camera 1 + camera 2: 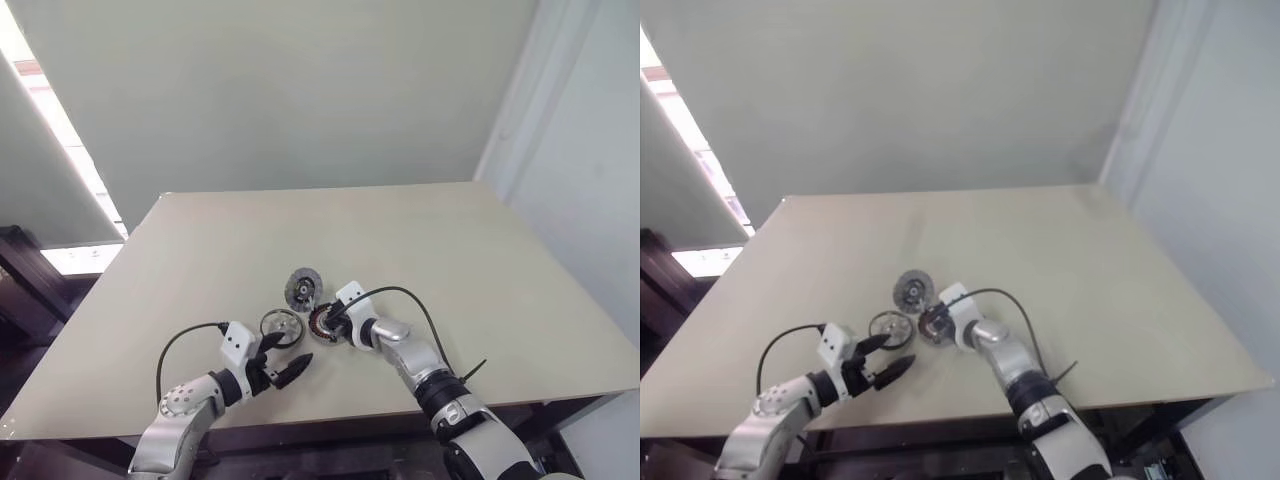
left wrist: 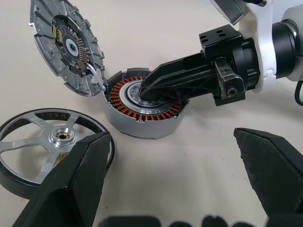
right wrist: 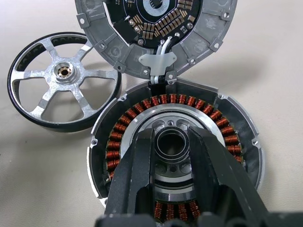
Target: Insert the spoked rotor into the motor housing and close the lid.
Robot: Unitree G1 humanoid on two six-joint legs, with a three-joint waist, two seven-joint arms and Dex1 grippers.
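The motor housing (image 3: 142, 111), a silver puck ringed with copper windings, lies near the table's front edge. My right gripper (image 3: 171, 142) is shut on its pale centre hub, one finger on each side. The lid (image 3: 156, 28) stands tilted up on its edge just beyond the housing, joined to it by a short white lead, its circuit side facing me. The spoked rotor (image 2: 47, 146) lies flat to the left of the housing. My left gripper (image 1: 287, 358) hovers open just in front of the rotor, with nothing between its fingers (image 2: 71, 184).
The beige table (image 1: 450, 260) stretches bare far behind and to both sides of the parts. Its front edge (image 1: 330, 412) runs close below the arms. A black cable (image 1: 420, 310) loops off the right wrist.
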